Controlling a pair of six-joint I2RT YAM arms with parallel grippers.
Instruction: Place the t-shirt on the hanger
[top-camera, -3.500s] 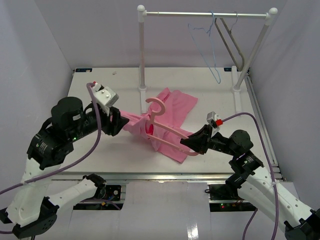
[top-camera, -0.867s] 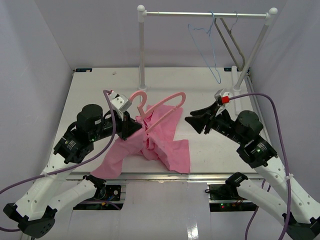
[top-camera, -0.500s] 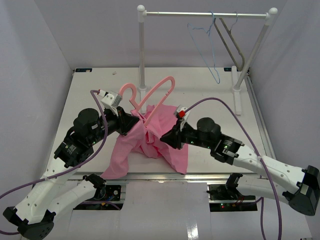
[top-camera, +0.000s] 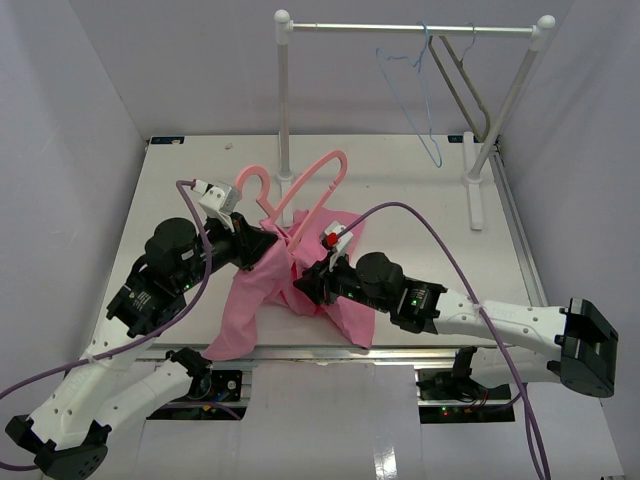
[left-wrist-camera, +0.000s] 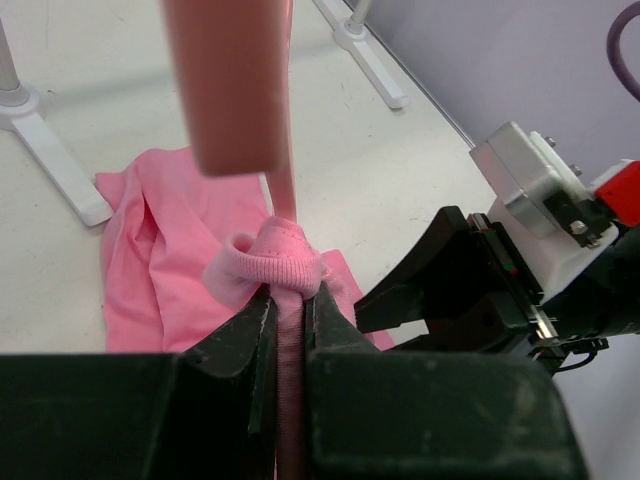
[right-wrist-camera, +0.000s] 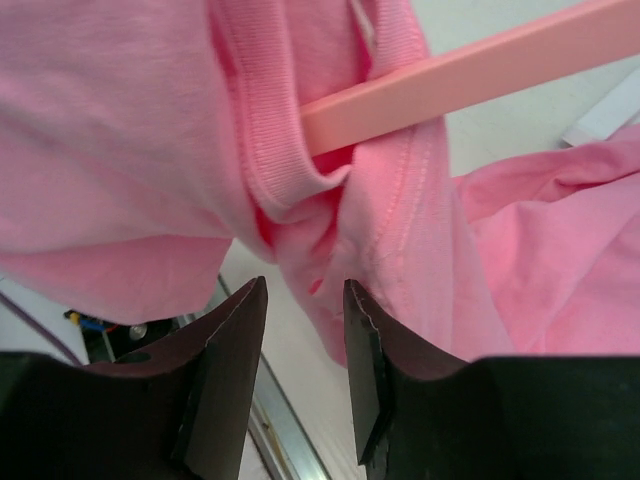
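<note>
Pink hanger: raised above tabletop, one bar inside the t-shirt's collar, which is clamped in left jaws.
T-shirt: collar bunched on that bar, body trailing onto tabletop.
Right jaws: parted and empty beside the collar, probably to pull the cloth along.

Your left arm reaches from the lower left toward the centre of the frame. The left gripper is clamped tight on the t-shirt's collar. Your right arm stretches low from the lower right, pointing left. The right gripper sits at centre with its 2 fingers parted.
</note>
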